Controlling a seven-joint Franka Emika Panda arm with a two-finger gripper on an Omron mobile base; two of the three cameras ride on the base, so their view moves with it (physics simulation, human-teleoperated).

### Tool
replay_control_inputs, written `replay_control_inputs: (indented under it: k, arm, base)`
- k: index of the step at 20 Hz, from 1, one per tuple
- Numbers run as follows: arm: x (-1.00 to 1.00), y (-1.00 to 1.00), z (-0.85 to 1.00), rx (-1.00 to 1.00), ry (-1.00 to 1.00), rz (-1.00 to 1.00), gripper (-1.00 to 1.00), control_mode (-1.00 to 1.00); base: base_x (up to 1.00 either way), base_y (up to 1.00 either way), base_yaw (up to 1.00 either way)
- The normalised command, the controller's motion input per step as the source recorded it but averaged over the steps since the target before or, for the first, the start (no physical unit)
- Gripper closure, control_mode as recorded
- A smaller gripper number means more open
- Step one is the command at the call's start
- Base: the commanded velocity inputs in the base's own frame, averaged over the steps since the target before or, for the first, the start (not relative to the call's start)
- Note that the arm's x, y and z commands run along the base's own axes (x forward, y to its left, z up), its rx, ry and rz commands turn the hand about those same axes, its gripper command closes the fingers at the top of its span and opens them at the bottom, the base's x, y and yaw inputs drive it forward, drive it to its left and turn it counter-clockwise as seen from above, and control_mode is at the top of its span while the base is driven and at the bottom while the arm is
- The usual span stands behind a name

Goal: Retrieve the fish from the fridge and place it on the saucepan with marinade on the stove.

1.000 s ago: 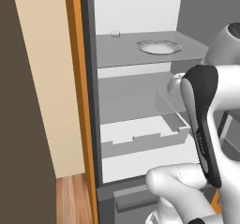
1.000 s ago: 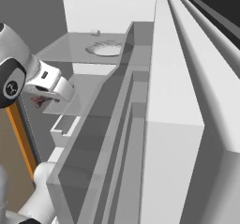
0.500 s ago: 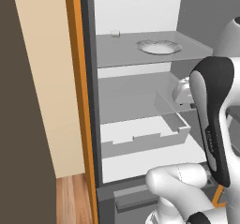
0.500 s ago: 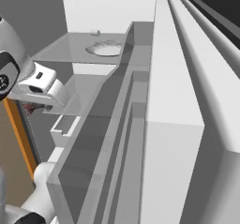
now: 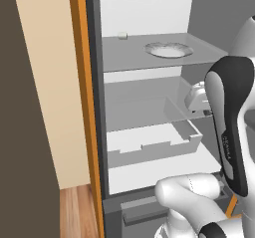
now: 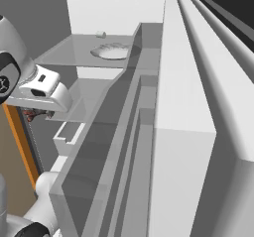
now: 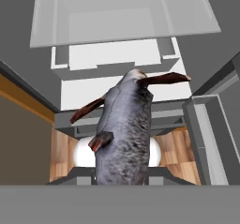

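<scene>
The fish (image 7: 124, 134), grey with reddish-brown fins, hangs head-down in front of the hand camera, gripped from above, with my gripper shut on it. In the right base view my gripper (image 6: 39, 110) hangs under the white hand in front of the open fridge (image 6: 84, 13), and a reddish bit of the fish (image 6: 33, 115) shows beneath it. From the left base camera, the hand (image 5: 198, 98) peeks out beside my dark forearm, level with the middle shelf (image 5: 134, 107). The saucepan and the stove are out of view.
A pale plate (image 5: 168, 49) and a small white object (image 5: 122, 35) sit on the top shelf. A grey drawer bin (image 5: 154, 142) lies below. The open fridge door (image 6: 188, 107) stands close on the right, an orange cabinet edge (image 5: 79, 82) on the left. Wooden floor (image 5: 77, 212) lies below.
The hand with the fish has drawn back a little from the fridge shelves and sunk slightly. The forearm has swung rightward in the left base view. The grip is unchanged.
</scene>
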Motion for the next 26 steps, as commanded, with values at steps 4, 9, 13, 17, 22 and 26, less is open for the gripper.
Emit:
replay_control_inputs:
  k: [4, 9, 13, 17, 22, 26]
  arm:
    - [0.00, 0.00, 0.00, 0.00, 0.00, 0.01, 1.00, -1.00]
    - [0.00, 0.00, 0.00, 0.00, 0.00, 0.00, 1.00, 1.00]
    - [0.00, 0.00, 0.00, 0.00, 0.00, 0.00, 1.00, 1.00]
    - [0.00, 0.00, 0.00, 0.00, 0.00, 0.00, 1.00, 1.00]
    - [0.00, 0.00, 0.00, 0.00, 0.00, 0.00, 1.00, 1.00]
    - [0.00, 0.00, 0.00, 0.00, 0.00, 0.00, 1.00, 1.00]
  base:
    - [0.00, 0.00, 0.00]
    - [0.00, 0.01, 0.00]
    - [-0.06, 0.32, 0.04]
    - [-0.28, 0.37, 0.07]
    - [-0.66, 0.00, 0.02]
    - [-1.00, -0.01, -0.01]
